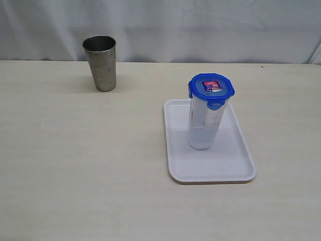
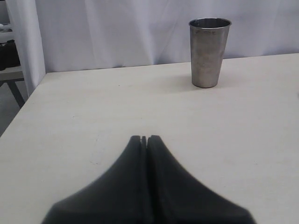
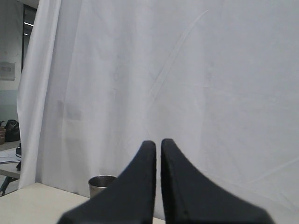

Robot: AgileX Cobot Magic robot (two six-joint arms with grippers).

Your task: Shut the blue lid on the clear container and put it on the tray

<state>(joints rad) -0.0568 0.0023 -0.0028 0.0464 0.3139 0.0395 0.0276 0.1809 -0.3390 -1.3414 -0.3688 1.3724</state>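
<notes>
Left wrist view: the left tool (image 2: 144,138) is being shown with its two dark fingers pressed together on nothing, and it is being carried low above the bare table (image 2: 93,102). Beyond its tips only the steel cup (image 2: 209,52) is being seen, standing upright near the table's far edge, well apart from the tool. In the right wrist view the right tool (image 3: 158,142) is likewise being shown closed on nothing, with only a thin slit being left between the fingers. It is being pointed level at the white curtain (image 3: 210,93), high off the table. Neither tool is being caught by the exterior view, so both are being judged to lie away from the container.

In the exterior view the clear container (image 1: 203,128) is being seen standing upright, its long axis vertical, about the middle of the tray (image 1: 235,165) and apart from the rim on every side. The blue lid (image 1: 211,89) is being seen seated on its mouth. The flaps in sight appear to be folded down, though whether each is latched cannot be told. The tray is lying on the right half of the table, so the right tool is being judged the nearer one. Open table is being left all round the tray, and the cup is standing well apart at the far left, so no obstacle is being posed. The task is being judged as good as done, and a further move would be called for only if a flap needed pressing.
</notes>
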